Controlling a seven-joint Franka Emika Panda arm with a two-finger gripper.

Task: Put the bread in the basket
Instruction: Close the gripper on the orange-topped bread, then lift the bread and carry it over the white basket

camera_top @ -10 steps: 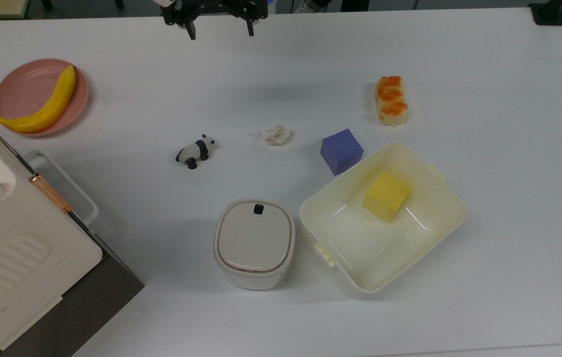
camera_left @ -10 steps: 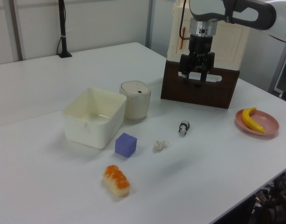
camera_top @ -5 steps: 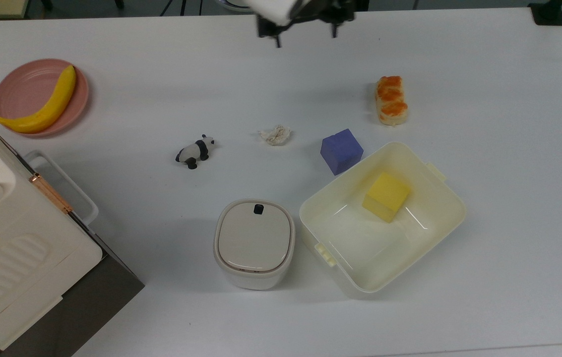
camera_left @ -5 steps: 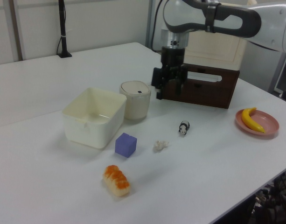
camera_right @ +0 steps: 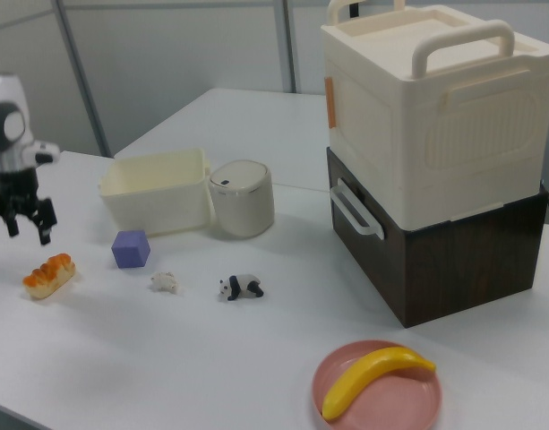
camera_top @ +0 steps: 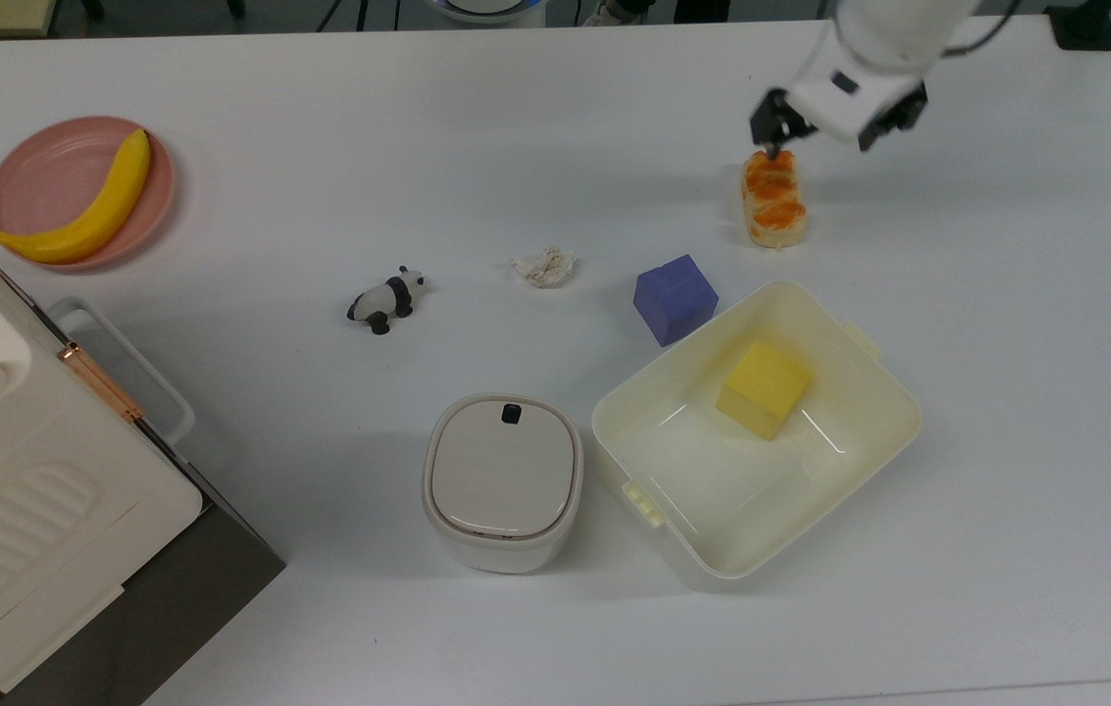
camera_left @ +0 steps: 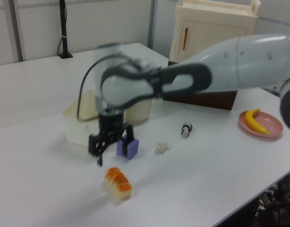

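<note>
- Our gripper (camera_top: 818, 135) has swung fast across the table (camera_top: 555, 127): 1 s ago it hung near the far edge at the top view's upper middle, half a sec ago it was partway over, and now it sits at the top view's upper right, above the far end of the bread (camera_top: 773, 198).
- Fingers are spread apart w/ nothing between them; in the right view the gripper (camera_right: 25, 220) hangs clear above the bread (camera_right: 48, 273), not touching.
- In the left view the gripper (camera_left: 110, 149) is just behind the bread (camera_left: 118, 182), approx. over its end, not its middle.
- Bread hasn't budged: lies flat on the table, orange top up, well outside the basket (camera_top: 893, 392), w/ the purple cube (camera_top: 675, 298) off to the side.
- Basket also unmoved; it holds the yellow cube (camera_top: 763, 388) toward its far side, the near half is free.
- Meaning for us: the approach looks nearly done, the grasp isn't started. We judge the next step is to centre over the bun, line the fingers across its short side, then come down and close.
- Risk: closing this far off-centre could tip or roll the bun.
</note>
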